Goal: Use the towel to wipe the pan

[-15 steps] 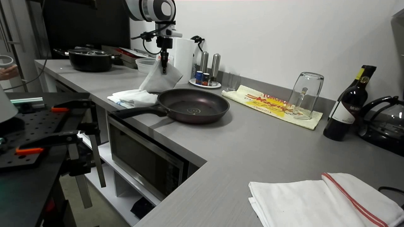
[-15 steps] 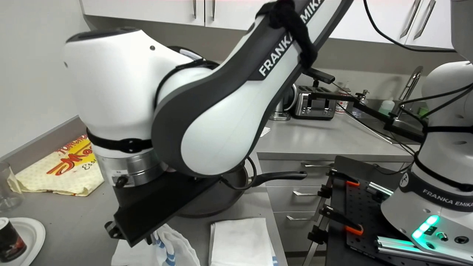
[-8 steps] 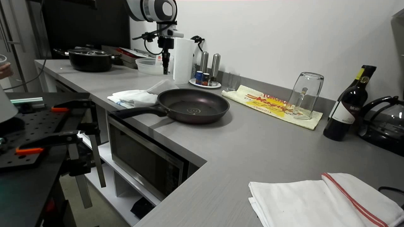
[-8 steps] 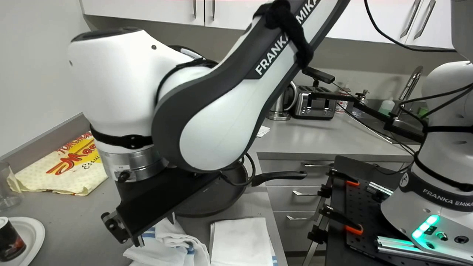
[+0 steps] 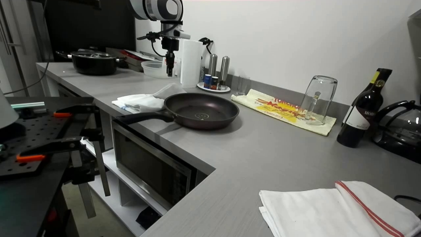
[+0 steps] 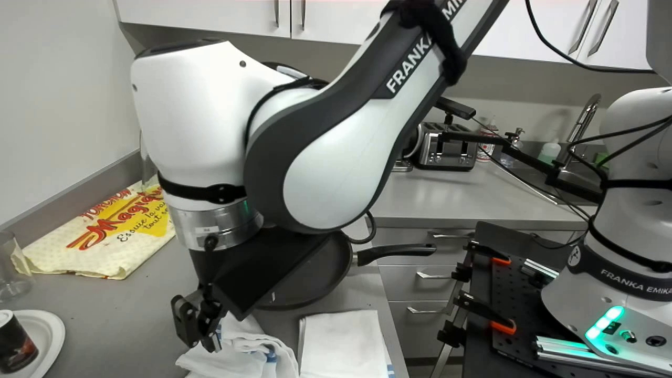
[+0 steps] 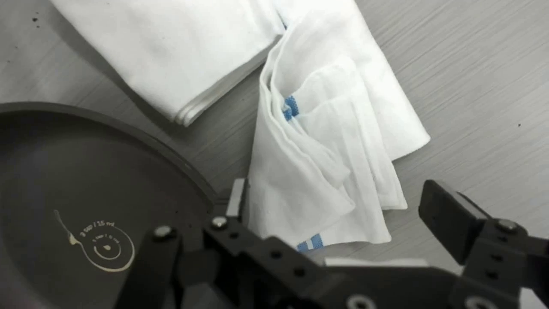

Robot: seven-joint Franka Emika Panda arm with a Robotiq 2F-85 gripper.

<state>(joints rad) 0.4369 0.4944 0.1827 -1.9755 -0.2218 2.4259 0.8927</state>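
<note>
The towel (image 7: 317,171), white with blue stripes, lies crumpled on the counter in the wrist view. My gripper (image 7: 339,206) is above it with the fingers wide apart and nothing between them. In an exterior view the gripper (image 5: 170,74) hangs over the counter, clear of the towel (image 5: 171,90). To the left in the wrist view is the dark pan (image 7: 81,171), showing pale printed rings and a thin mark on its bottom. The pan (image 5: 202,115) stands on the counter, its handle over the front edge. In an exterior view my arm partly covers the pan (image 6: 310,278).
A folded white towel (image 6: 341,341) lies beside the crumpled one, near the counter edge. Along the wall are a paper roll (image 5: 191,62), a plate (image 5: 213,88) with cans and shakers, a yellow cloth (image 5: 279,110) under a glass jug (image 5: 319,98), and a wine bottle (image 5: 361,108).
A second ago the towel hung from my gripper. The jaws opened and it dropped onto the counter; since then the arm has shifted slightly. A person's hand at the edge has left view.
</note>
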